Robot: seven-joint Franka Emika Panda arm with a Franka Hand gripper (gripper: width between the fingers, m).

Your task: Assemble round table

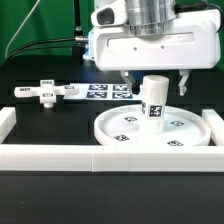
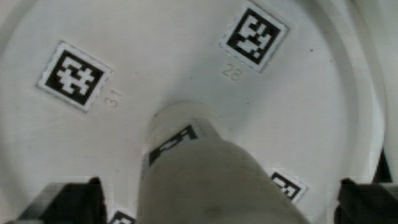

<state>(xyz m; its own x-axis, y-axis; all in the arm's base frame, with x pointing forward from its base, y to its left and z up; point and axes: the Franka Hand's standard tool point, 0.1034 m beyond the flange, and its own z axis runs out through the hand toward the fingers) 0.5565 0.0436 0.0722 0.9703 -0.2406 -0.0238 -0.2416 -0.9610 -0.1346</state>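
Note:
The large rimmed round disc [image 1: 150, 130] lies flat on the black table at the exterior view's right, tags facing up. The short cylindrical post [image 1: 154, 100] stands upright on the disc's middle. My gripper [image 1: 155, 82] hangs straight above it, open, with one dark finger on each side of the post's top and a gap on both sides. In the wrist view the post [image 2: 214, 165] rises between the fingertips [image 2: 80, 203] over the disc [image 2: 160, 60], and my gripper [image 2: 222, 205] does not touch it. The flat cross-shaped foot piece [image 1: 42, 93] lies at the exterior view's left.
The marker board [image 1: 103, 92] lies behind the disc, between it and the foot piece. White border rails run along the front [image 1: 100, 157], the left [image 1: 6, 125] and the right [image 1: 214, 125] of the work area.

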